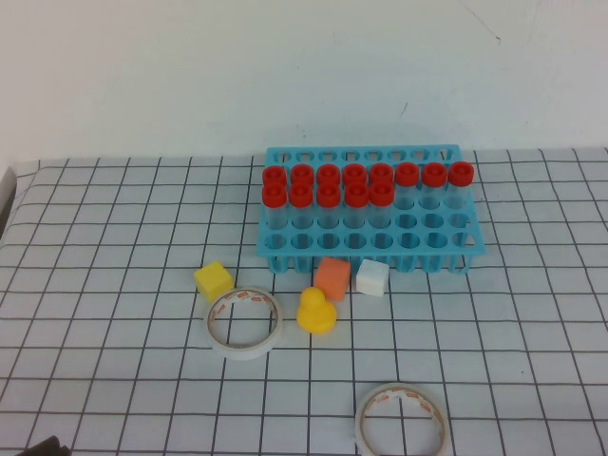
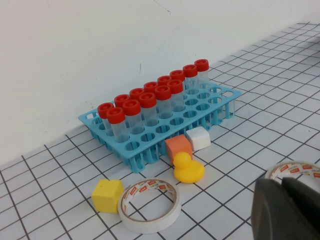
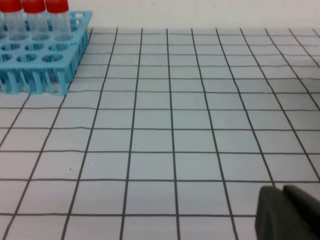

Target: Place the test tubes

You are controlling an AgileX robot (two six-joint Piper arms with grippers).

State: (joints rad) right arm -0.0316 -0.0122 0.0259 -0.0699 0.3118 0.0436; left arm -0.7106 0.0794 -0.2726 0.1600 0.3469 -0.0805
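A blue tube rack (image 1: 270, 249) stands at the back of the gridded table. Its middle rows hold several clear test tubes with red caps (image 1: 328, 195), all upright. The rack (image 2: 220, 97) and its tubes (image 2: 147, 107) also show in the left wrist view. My left gripper (image 2: 281, 184) is shut and empty, low over the table near a tape roll and well short of the rack. My right gripper (image 3: 281, 192) is shut and empty over bare grid, far from the rack's corner (image 3: 45, 65). Only the tip of one gripper shows in the high view.
In front of the rack lie a yellow cube (image 1: 214, 280), an orange cube (image 1: 332, 277), a white cube (image 1: 372, 276) and a yellow rubber duck (image 1: 315, 311). One tape roll (image 1: 244, 353) lies by the yellow cube, another (image 1: 399, 389) at the front edge.
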